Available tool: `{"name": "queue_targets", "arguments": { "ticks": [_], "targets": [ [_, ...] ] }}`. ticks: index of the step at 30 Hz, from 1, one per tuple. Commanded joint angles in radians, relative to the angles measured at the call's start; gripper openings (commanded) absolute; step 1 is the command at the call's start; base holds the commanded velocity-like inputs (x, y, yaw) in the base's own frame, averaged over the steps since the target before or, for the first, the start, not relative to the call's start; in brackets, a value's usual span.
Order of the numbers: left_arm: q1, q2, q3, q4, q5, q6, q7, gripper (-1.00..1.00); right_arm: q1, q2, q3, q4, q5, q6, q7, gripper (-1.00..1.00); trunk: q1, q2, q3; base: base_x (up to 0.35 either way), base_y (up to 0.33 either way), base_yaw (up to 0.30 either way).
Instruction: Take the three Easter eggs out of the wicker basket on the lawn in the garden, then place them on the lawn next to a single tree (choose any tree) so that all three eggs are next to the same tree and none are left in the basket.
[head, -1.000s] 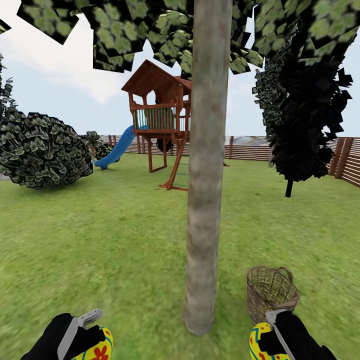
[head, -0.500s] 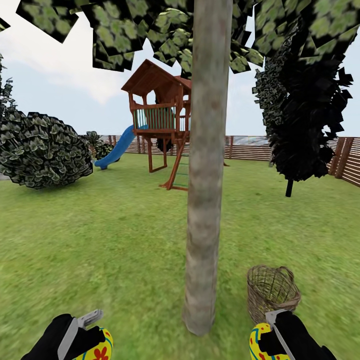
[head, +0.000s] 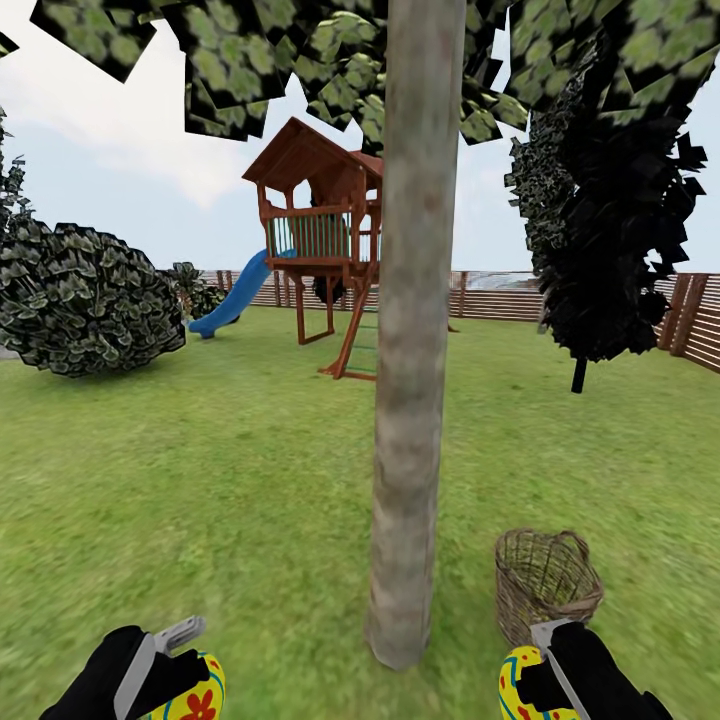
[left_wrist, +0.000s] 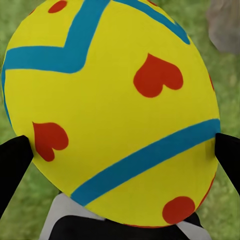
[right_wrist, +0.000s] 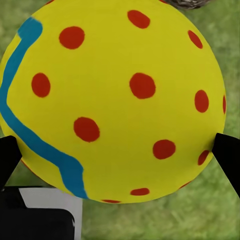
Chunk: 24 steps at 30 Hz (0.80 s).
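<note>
I had one Easter egg, the heart-patterned egg (left_wrist: 112, 112), clamped between the left gripper (head: 165, 660)'s jaws, and the dotted egg (right_wrist: 112, 100) likewise pinched in the right gripper (head: 545, 665), both held low over the lawn (head: 220, 500) ready to set down by the tree (head: 410, 400). Its trunk rose just ahead, between the two grippers. The wicker basket (head: 545, 585) stood just beyond the right jaws, beside the trunk; I could not tell if a third egg lay inside. Farther off stood the play tower (head: 320, 240), partly hidden by the trunk.

Smooth matt painted eggs (left_wrist: 115, 110), woven twig basket (head: 545, 585), rough mottled trunk (head: 410, 400)
</note>
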Motion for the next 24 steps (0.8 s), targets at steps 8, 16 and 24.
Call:
{"name": "queue_targets", "arguments": {
  "ticks": [8, 16, 24],
  "targets": [
    [-0.001, -0.002, 0.003, 0.0, 0.004, 0.005, 0.001, -1.0, -0.001, 0.0, 0.003, -0.001, 0.007, 0.004, 0.009, -1.0, 0.031, -0.058, -0.027, 0.0, 0.0, 0.0],
    [-0.001, -0.001, 0.002, 0.0, 0.004, 0.005, 0.002, -1.0, -0.001, -0.001, 0.002, -0.001, 0.007, 0.004, 0.008, -1.0, 0.062, -0.114, -0.052, 0.0, 0.0, 0.0],
    [-0.001, -0.001, 0.002, 0.0, 0.004, 0.005, 0.002, -1.0, -0.001, 0.001, 0.003, -0.001, 0.008, 0.004, 0.008, -1.0, 0.092, -0.17, -0.077, 0.0, 0.0, 0.0]
  ]
}}
